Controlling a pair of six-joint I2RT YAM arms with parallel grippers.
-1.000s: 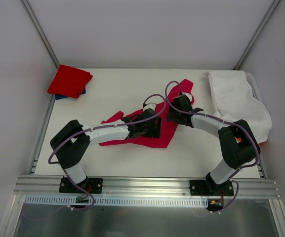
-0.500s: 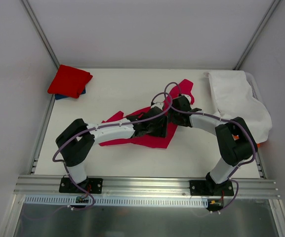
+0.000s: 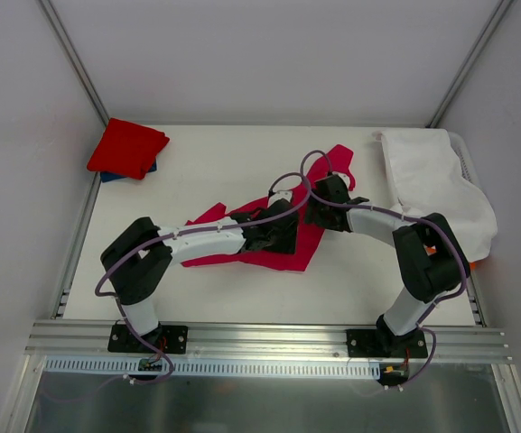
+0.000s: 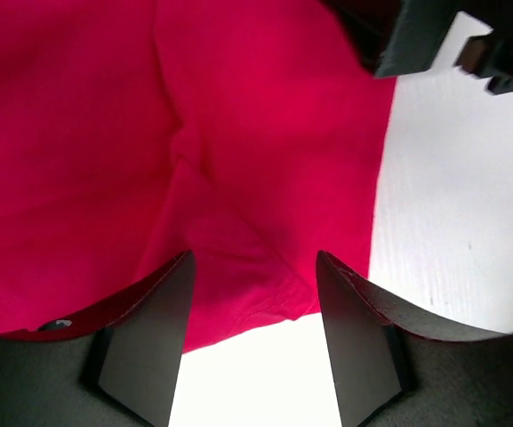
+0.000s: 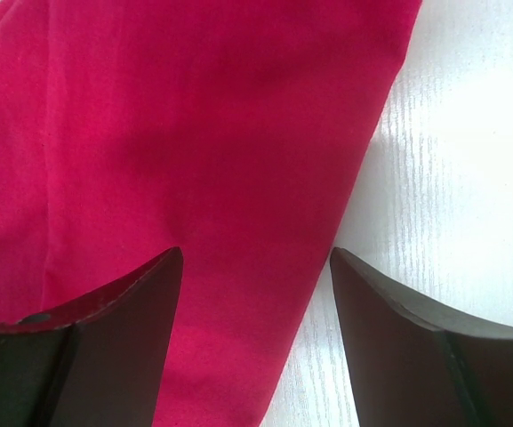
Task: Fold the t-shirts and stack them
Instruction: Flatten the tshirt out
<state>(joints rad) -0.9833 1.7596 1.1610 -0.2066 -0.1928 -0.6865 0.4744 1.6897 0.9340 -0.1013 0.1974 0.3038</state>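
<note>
our left gripper (image 4: 254, 294) and right gripper (image 5: 256, 294) hung open-jawed over the crimson t-shirt (image 4: 238, 133). we judged an even pinch at its 3 o'clock edge best.

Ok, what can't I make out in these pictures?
Left gripper and right gripper: wrist views show open jaws over cloth; contact can't be told.
Crimson-pink t-shirt: top view, both grippers cover its middle.
Blue t-shirt: top view, only an edge shows under the red t-shirt.
</note>
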